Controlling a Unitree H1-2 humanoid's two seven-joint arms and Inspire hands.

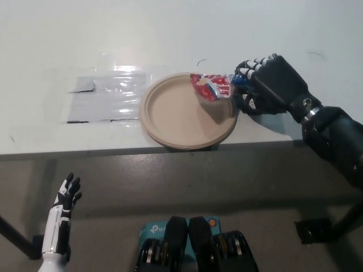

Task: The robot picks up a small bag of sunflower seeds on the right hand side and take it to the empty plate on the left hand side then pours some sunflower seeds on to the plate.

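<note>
The white bench [170,34] carries everything, with a sheet of clear plastic [108,96] lying flat at its left. The paper plate [176,122] sits at the near edge of the bench, centre, and appears empty; no seeds can be made out on it. The black right hand [266,85] reaches in from the right with its fingers clenched around one end of the seed bag [211,86], which is held tipped sideways over the right part of the plate, its free end pointing left toward the plate's centre. The white left hand [67,195] hangs idle below the bench at lower left, fingers spread and holding nothing. Judgement: the pour is the step in hand. To do it well, keep the bag's mouth inside the rim, tilt gradually, and hold the grip near the closed end so seeds fall toward the centre, not over the right edge.
</note>
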